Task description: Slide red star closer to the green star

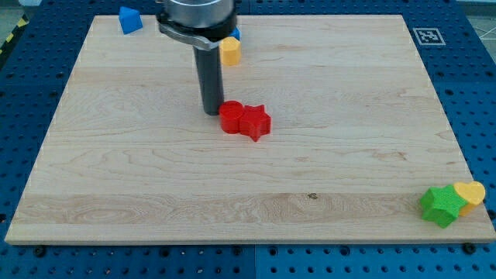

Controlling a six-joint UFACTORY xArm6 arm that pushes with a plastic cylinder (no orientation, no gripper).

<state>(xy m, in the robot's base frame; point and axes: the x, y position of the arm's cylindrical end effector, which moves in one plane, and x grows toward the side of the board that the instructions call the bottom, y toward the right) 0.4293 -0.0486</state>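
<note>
Nearest you, at the view's bottom right corner of the pale wooden board [155,194], sits the green star-shaped block [440,205], with a yellow heart-shaped block [471,192] touching it on its right and slightly behind. Both rest right at the board's edge, over the blue perforated table [477,116] that frames the board on all sides.

Move up to mid-board and you find the red star-shaped block [255,122], well apart from the green star and to its upper left. Pressed against the red star's left side is a red round block [231,116]; the two touch.

Your tool, the dark rod, stands upright just to the upper left of that red pair. My tip [211,113] meets the board beside the round red block, touching it or nearly so; you cannot tell which. The rod carries nothing and grips nothing: it is a plain straight pusher.

Farther back, a yellow block [230,51] sits just right of the rod's grey collar, a sliver of a blue block [235,34] showing behind it. At the view's top left lies another blue block [130,19], its shape unclear.
</note>
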